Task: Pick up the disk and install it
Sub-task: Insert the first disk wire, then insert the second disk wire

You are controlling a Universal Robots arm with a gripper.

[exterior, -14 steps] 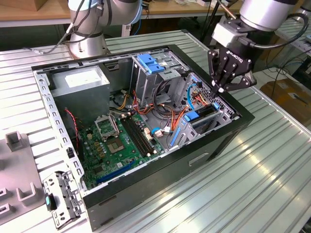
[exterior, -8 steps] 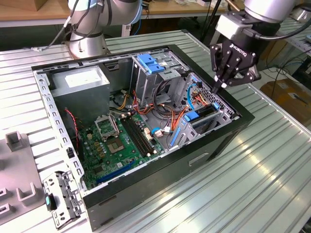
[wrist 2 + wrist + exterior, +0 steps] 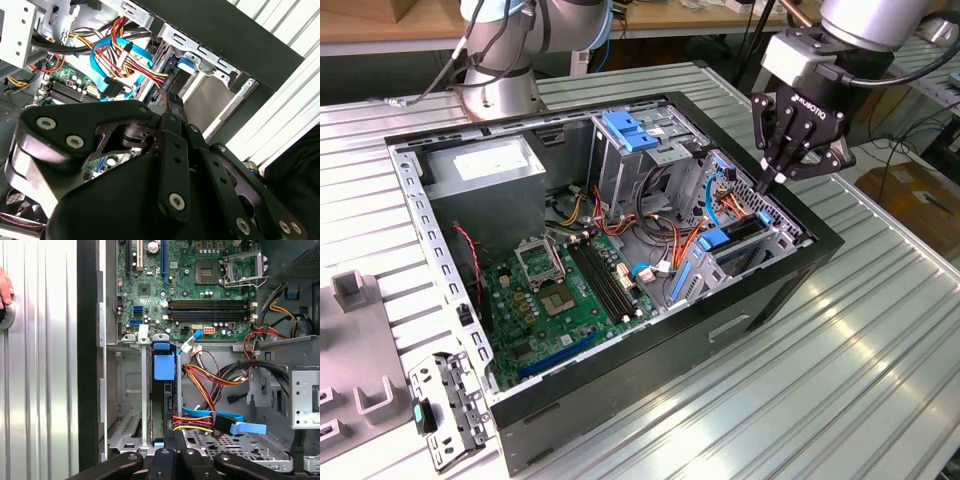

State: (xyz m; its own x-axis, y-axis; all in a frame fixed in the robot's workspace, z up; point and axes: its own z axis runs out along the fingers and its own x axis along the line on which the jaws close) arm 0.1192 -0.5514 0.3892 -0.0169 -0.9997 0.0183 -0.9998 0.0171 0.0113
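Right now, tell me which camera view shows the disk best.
The first wrist view: the disk stands edge-on in its bay with the blue carrier tab facing the camera, the gripper just at its end. The exterior view shows the disk partly behind the cage; the second wrist view shows its blue end.

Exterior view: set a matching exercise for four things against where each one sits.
Things:
1. disk
2. tool
3. motherboard
4. loose metal bracket

Places:
A. hanging over the case's end at the exterior view's right
B. on the table outside the case, at the exterior view's lower left
C. on edge in the drive bay below the tool
D. flat on the case floor

Pairs: 1-C, 2-A, 3-D, 4-B
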